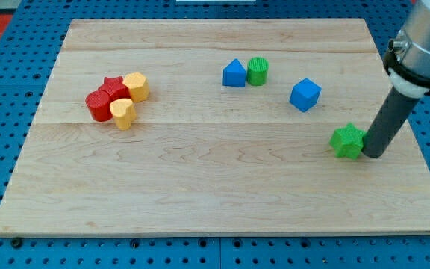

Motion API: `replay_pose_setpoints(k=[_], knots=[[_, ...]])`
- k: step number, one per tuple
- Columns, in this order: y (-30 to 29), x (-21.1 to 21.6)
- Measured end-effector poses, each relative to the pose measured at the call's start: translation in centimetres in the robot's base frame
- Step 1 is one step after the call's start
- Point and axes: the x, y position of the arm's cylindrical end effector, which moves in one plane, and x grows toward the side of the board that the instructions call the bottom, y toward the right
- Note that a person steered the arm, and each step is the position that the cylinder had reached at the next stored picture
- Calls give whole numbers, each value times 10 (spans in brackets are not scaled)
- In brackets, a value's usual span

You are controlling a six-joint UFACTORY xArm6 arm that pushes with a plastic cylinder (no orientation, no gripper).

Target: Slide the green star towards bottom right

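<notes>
The green star (347, 140) lies on the wooden board (215, 194) at the view's right, about mid-height. My tip (372, 155) rests on the board right beside the star, on its right side, touching or nearly touching it. The dark rod rises from there up to the arm at the view's top right corner.
A blue cube (305, 95) lies up and left of the star. A blue triangular block (234, 73) and a green cylinder (257, 71) sit side by side near the top centre. At the left, a red star (113, 90), a red cylinder (97, 104) and two yellow blocks (136, 87) (122, 113) cluster together.
</notes>
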Motion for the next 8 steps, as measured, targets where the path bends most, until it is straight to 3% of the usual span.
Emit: replay_pose_setpoints(k=[1,2,3,4,5,6,7,8], knots=[[27,-41],[-19,-45],[-60,-20],[-54,14],[-73,-7],[-126,4],[-115,38],[-110,38]])
